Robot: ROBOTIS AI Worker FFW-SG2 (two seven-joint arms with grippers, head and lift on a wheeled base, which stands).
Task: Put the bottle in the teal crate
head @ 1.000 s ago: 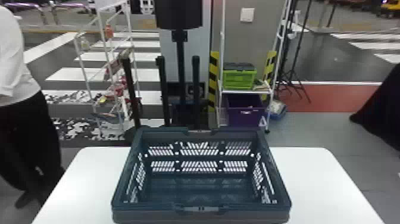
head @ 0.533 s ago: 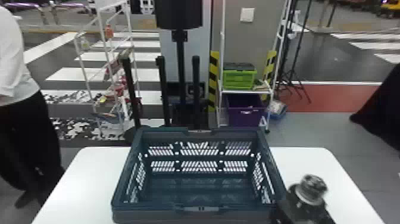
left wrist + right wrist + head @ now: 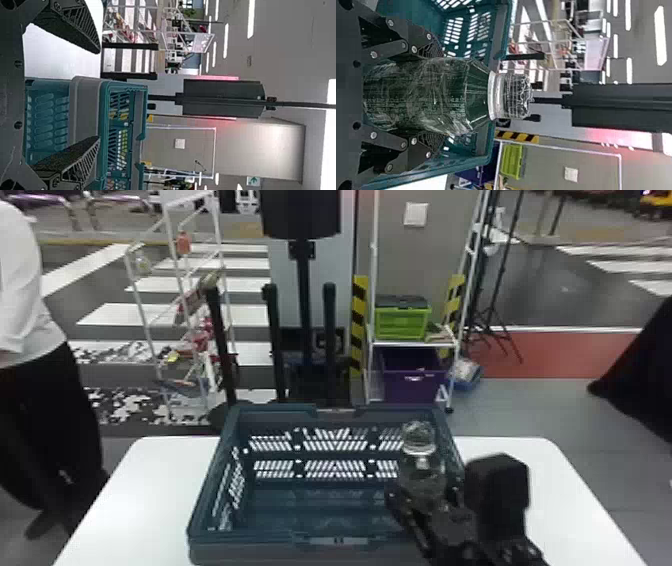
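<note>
Bottle [image 3: 423, 476] stands upright over the right-hand part of the teal crate [image 3: 250, 552] on the tabletop [image 3: 125, 500], its cap [image 3: 419, 435] pointing up and its long axis running near vertical, lengthwise along the right gripper [image 3: 424, 493]. That one's jaws are parted about the bottle's width, gripping its body from both sides. The left gripper [image 3: 99, 95] has its jaws spread wide, empty, facing the crate.

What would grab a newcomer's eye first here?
Probably the see-through bottle, gripped upright in the robot's black right gripper at the teal crate's right side. Next, that big crate, midway across the white table. Behind, a lime-green box glows on a white rack.
</note>
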